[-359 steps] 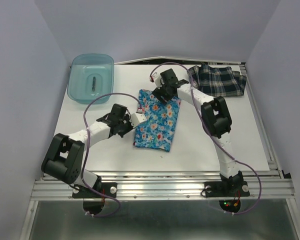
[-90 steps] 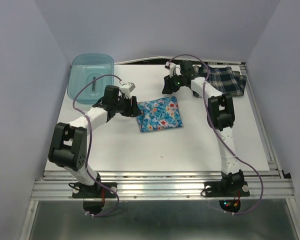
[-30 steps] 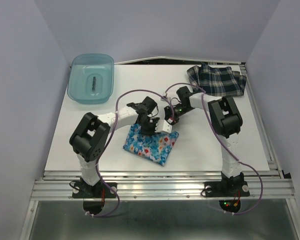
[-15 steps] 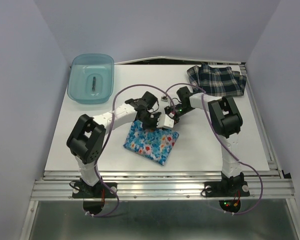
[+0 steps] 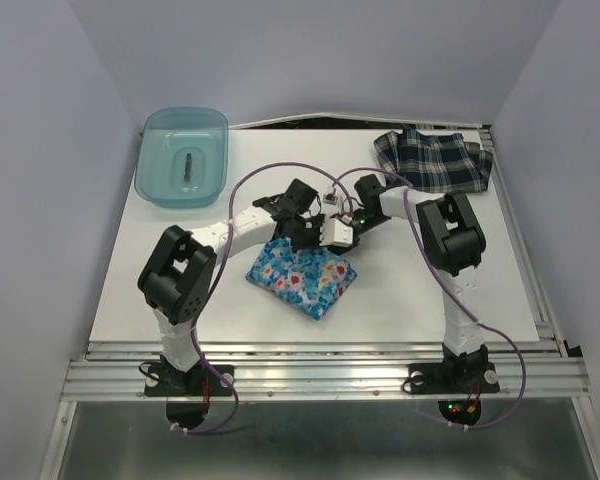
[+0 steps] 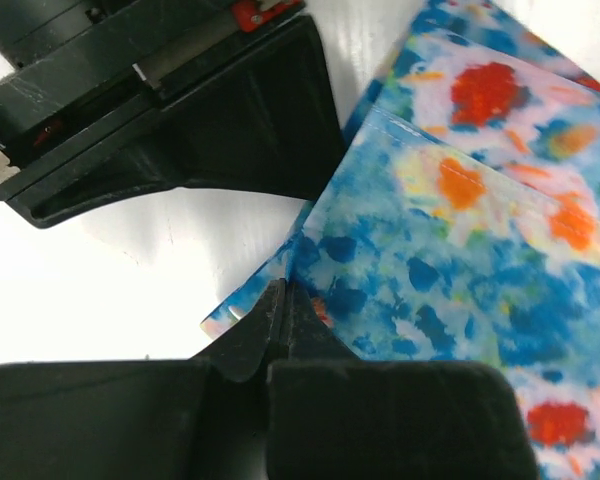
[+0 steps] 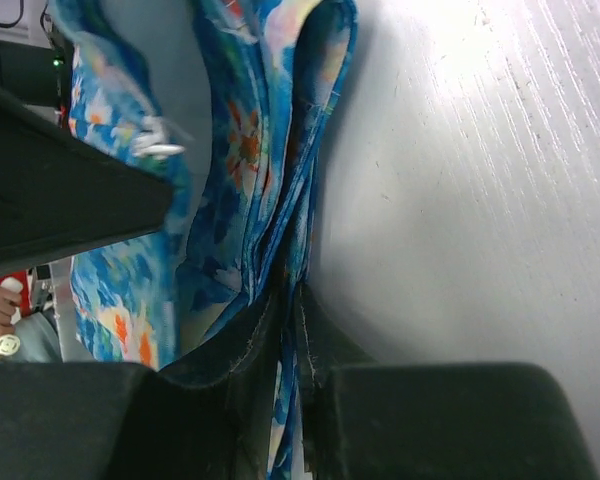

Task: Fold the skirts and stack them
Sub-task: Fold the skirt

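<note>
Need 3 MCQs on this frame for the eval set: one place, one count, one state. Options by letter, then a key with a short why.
1. Where on the table is the plaid skirt?
A) far right corner
B) near left corner
C) centre

2. How many skirts are in view?
A) one
B) two
C) three

3. The right fingers are:
A) wide open over bare table
B) closed on the floral skirt
C) closed on the plaid skirt

Key:
1 A, the top view shows it at the far right corner.
2 B, one plaid and one floral.
3 B, the right wrist view shows floral cloth pinched between them.
</note>
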You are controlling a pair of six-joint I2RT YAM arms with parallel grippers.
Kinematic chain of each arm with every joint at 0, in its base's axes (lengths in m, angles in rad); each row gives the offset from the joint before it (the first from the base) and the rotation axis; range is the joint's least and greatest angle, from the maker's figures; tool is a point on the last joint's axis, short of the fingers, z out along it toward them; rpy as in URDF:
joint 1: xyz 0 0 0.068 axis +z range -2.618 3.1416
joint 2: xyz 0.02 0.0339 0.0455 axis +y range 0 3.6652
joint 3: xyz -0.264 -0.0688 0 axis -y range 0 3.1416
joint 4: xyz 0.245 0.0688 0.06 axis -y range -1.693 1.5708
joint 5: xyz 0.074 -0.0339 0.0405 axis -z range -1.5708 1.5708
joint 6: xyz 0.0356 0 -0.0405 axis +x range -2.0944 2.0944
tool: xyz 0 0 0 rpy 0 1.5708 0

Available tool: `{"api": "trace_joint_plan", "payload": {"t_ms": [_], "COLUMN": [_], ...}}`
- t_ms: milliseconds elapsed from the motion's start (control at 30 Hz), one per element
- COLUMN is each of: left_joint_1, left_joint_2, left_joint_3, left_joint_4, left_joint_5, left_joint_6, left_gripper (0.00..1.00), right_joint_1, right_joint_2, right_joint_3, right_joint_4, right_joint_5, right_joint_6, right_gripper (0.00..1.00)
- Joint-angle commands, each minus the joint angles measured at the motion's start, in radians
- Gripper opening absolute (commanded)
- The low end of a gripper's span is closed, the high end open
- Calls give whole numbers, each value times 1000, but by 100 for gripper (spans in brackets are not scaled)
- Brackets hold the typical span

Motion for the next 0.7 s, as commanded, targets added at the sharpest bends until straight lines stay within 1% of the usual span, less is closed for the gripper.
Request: {"api": "trace_joint_plan", "payload": {"t_ms": [0, 133, 233, 267, 367, 400, 433, 533, 600, 633, 667], "left_joint_1": [13, 13, 13, 11, 13, 13, 14, 16, 23, 26, 28], "left_joint_2": [35, 74, 100, 107, 137, 144, 150, 178, 192, 198, 206], "left_joint_3": [7, -11, -31, -31, -8, -6, 0, 35, 58, 66, 84], "left_joint_4": [106, 126, 146, 149, 128, 125, 115, 76, 52, 46, 27], "left_joint_5": [-27, -24, -30, -32, -38, -41, -52, -65, -72, -85, -82], "left_joint_6": [-37, -61, -93, -104, -155, -181, -190, -259, -306, -370, -403], "left_gripper": [0, 0, 0, 0, 0, 0, 0, 0, 0, 0, 0], "right_joint_1": [3, 3, -6, -35, -76, -107, -122, -190, -225, -256, -268], "right_joint_2": [38, 30, 25, 27, 38, 42, 47, 55, 35, 21, 3], "right_joint_3": [-33, -7, 39, 59, 146, 175, 236, 333, 351, 338, 325], "right_joint_4": [-24, -25, -27, -30, -40, -47, -59, -103, -125, -129, -134], "right_joint_5": [151, 193, 228, 239, 285, 321, 332, 390, 409, 412, 409], "right_joint_6": [-58, -52, -16, -5, 41, 61, 66, 110, 150, 162, 172], "right_gripper": [18, 17, 19, 20, 24, 26, 34, 42, 42, 42, 42]}}
